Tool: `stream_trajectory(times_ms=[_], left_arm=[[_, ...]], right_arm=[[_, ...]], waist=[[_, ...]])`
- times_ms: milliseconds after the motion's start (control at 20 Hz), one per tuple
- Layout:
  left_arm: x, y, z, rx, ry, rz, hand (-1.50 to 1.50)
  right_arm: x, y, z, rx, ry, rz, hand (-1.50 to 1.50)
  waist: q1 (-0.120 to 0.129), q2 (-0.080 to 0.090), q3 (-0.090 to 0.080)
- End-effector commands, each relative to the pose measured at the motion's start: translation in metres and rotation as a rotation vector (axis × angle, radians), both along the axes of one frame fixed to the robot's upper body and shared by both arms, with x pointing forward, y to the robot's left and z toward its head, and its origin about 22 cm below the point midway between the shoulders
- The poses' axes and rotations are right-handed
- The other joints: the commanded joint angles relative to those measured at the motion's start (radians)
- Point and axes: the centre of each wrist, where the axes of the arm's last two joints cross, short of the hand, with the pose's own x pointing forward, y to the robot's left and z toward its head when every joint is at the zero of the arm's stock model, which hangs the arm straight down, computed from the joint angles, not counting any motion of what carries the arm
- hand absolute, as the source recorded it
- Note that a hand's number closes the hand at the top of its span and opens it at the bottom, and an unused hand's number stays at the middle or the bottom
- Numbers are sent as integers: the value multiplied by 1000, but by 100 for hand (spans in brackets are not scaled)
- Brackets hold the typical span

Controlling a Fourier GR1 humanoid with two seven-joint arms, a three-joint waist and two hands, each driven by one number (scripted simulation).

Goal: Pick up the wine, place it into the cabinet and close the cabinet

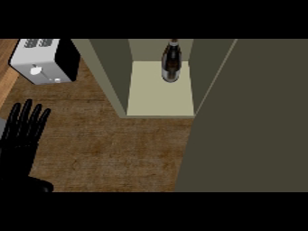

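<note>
The dark wine bottle [171, 63] stands upright inside the open cabinet [160, 97], on its pale shelf toward the back right. The cabinet's door [256, 117] is a large grey-green panel filling the right side of the head view, swung out over the counter. My left hand [19, 135] shows at the lower left, open, fingers straight and pointing up, well apart from the cabinet and the bottle. My right hand does not show; the door may be hiding it.
A white and black toaster [46, 61] sits at the back left on the brown wooden counter [109, 149]. The cabinet's left wall [106, 76] rises beside the toaster.
</note>
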Motion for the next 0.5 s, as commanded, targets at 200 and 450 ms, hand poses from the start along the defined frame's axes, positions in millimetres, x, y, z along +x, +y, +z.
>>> stream_trajectory(times_ms=[200,450], left_arm=[[7,27,15,28,-7,-20,-150],[5,39,12,19,-2,-21,-150]], right_arm=[[-22,19,41,161,10,102,150],[-18,22,42,169,4,134,150]], waist=[[7,1,-2],[11,3,-3]])
